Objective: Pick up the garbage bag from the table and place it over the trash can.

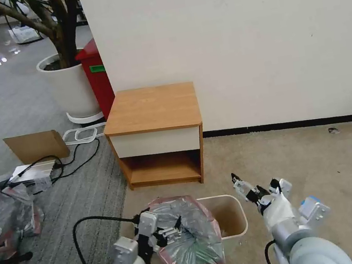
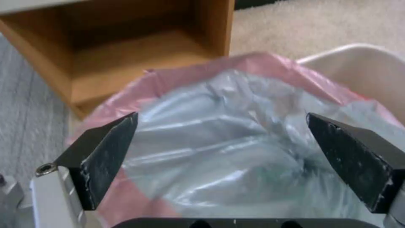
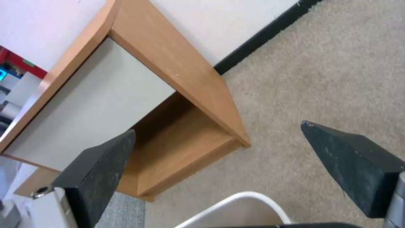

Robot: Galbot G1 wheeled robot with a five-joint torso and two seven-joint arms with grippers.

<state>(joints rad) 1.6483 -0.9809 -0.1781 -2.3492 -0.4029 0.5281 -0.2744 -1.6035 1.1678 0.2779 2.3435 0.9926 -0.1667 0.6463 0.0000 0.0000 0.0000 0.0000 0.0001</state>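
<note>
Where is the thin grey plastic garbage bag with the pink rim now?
In the head view, the thin grey garbage bag with the pink rim lies over the cream plastic trash can's left part, by the open left claw.

The garbage bag [image 1: 189,236] is translucent grey with a pink-red rim. At its 3 o'clock, the trash can [image 1: 237,228] is cream-beige. At 12 o'clock, the table [image 1: 152,109] is orange-brown, its drawer front white.

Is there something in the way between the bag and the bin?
Nothing visible. The garbage bag already drapes over the trash can's left part, the left gripper open at it; the right part is uncovered.
</note>
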